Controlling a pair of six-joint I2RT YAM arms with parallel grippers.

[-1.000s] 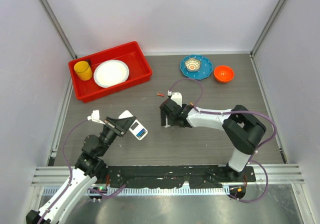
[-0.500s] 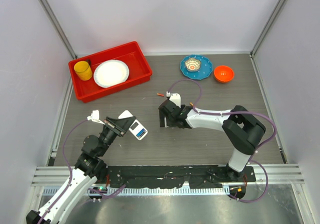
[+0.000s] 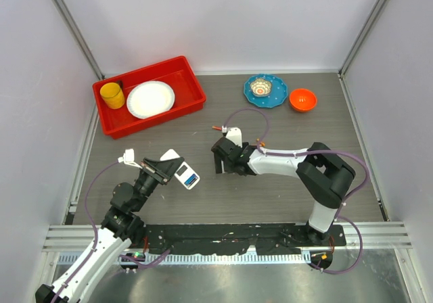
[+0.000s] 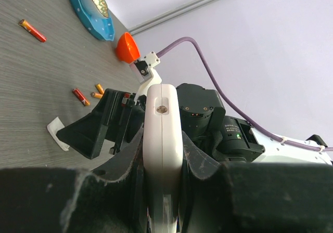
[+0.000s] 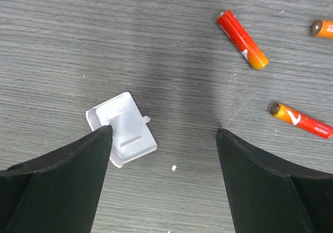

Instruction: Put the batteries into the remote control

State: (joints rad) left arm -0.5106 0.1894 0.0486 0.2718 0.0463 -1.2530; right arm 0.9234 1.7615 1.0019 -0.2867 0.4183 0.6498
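My left gripper (image 3: 174, 170) is shut on the white remote control (image 3: 185, 175) and holds it at the front left of the table. In the left wrist view the remote (image 4: 163, 108) stands edge-on between the pads of the left gripper (image 4: 163, 142). My right gripper (image 3: 220, 159) is open and points down at mid-table. In the right wrist view the right gripper (image 5: 164, 133) is over bare table, with the white square cover piece (image 5: 122, 129) by its left fingertip. Orange-red batteries (image 5: 242, 39) (image 5: 302, 120) lie to its right, and another battery (image 3: 216, 127) lies further back.
A red bin (image 3: 195, 90) at the back left holds a white plate (image 3: 150, 99) and a yellow cup (image 3: 112, 95). A blue plate (image 3: 279, 93) with a small bowl and an orange bowl (image 3: 302, 99) stand at the back right.
My right gripper has shifted slightly to the left and stayed open. The left arm and the remote have not moved.
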